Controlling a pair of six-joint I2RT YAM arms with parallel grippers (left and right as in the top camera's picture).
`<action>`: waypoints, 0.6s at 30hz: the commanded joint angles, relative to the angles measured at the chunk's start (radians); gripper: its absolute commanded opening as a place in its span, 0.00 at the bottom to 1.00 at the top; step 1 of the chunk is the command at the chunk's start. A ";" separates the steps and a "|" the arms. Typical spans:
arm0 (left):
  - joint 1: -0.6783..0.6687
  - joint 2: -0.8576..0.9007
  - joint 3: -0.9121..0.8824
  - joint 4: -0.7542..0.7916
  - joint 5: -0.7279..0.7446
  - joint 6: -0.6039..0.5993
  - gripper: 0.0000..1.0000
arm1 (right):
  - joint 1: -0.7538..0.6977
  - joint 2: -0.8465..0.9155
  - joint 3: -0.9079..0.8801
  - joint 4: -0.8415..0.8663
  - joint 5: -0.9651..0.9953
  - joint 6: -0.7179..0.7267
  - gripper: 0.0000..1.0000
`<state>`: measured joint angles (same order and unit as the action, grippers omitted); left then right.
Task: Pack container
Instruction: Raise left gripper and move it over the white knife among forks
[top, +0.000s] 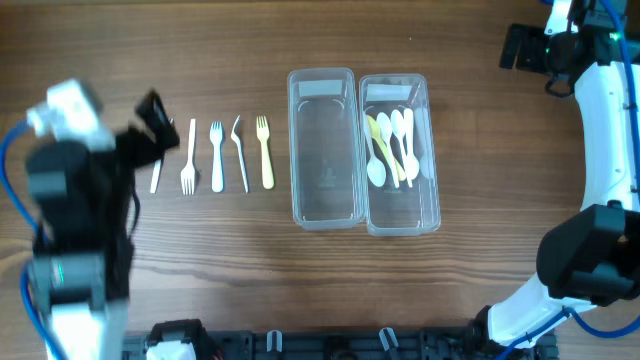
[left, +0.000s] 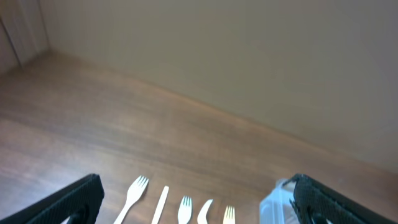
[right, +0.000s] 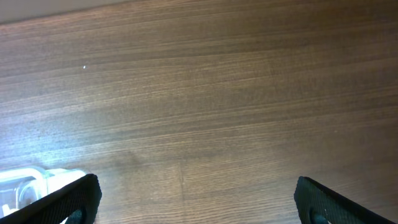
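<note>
No writing is legible; a faint mark inside the empty container is too small to read.

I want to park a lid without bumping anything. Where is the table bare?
Bare wood: between the spoon container and the right arm; below the fork row in the overhead view; the strip above them. Crowded: the forks lie close, the left gripper over their left end, and the empty container sits beside the spoon one.

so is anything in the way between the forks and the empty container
Nothing visible. Only bare table lies between the yellow fork, the nearest of the row, and the empty container.
</note>
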<state>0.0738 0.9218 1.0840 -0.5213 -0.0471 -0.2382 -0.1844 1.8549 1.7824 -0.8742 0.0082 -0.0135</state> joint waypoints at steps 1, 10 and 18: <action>-0.004 0.225 0.167 -0.048 -0.006 0.026 1.00 | 0.003 -0.013 0.010 0.002 0.006 -0.012 1.00; -0.004 0.446 0.190 -0.022 0.005 0.018 1.00 | 0.003 -0.013 0.010 0.002 0.006 -0.013 1.00; -0.005 0.509 0.190 -0.113 0.006 0.032 0.94 | 0.003 -0.013 0.010 0.002 0.006 -0.013 1.00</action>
<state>0.0738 1.3933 1.2526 -0.6022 -0.0467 -0.2359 -0.1844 1.8549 1.7824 -0.8742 0.0082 -0.0135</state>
